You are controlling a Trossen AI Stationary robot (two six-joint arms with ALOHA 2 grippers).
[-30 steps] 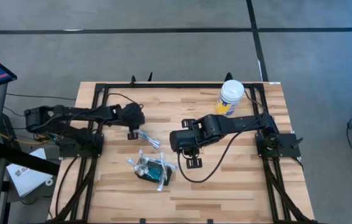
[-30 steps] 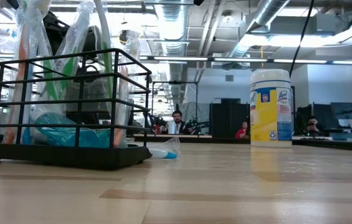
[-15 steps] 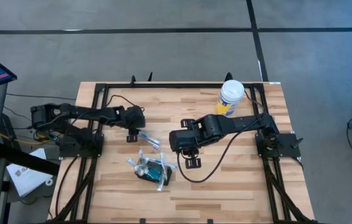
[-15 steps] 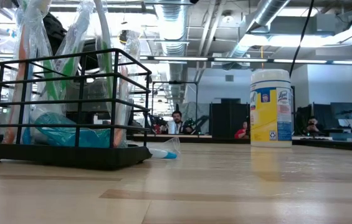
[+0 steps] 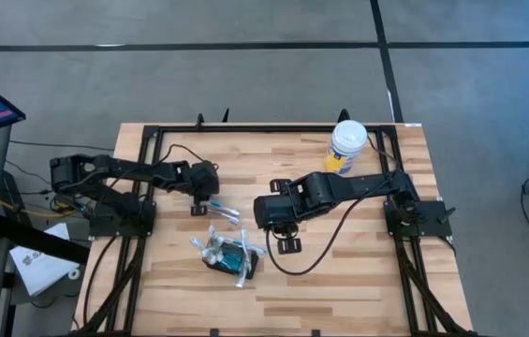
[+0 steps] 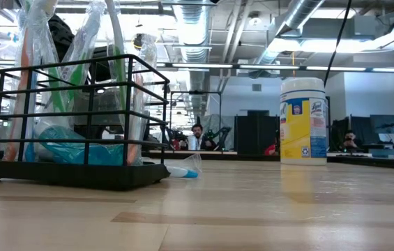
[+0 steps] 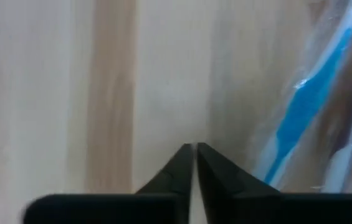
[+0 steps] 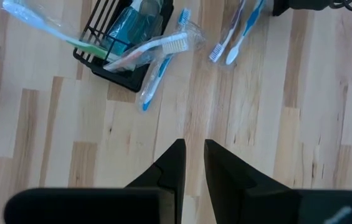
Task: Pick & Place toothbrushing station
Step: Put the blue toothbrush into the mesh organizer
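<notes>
Left gripper (image 5: 200, 202) low beside wrapped toothbrushes (image 5: 227, 212), fingers pressed together on nothing, likely missed pinch. Right gripper (image 5: 287, 240) waited mid-table, slightly parted, empty. Toothbrushing station (image 5: 230, 257) stood table-front, part-filled.

Open-plan lab/office: exposed ceiling ducts (image 6: 301, 28), seated people (image 6: 198, 137) at desks beyond wooden table (image 6: 252, 209).

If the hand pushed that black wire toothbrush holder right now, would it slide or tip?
Probably slide: the black wire holder sits flat on a broad base on smooth wood. It looks light, being open wire. The wrapped toothbrushes stick out well above its rim, so a push up there would likely shift them or rock it.
</notes>
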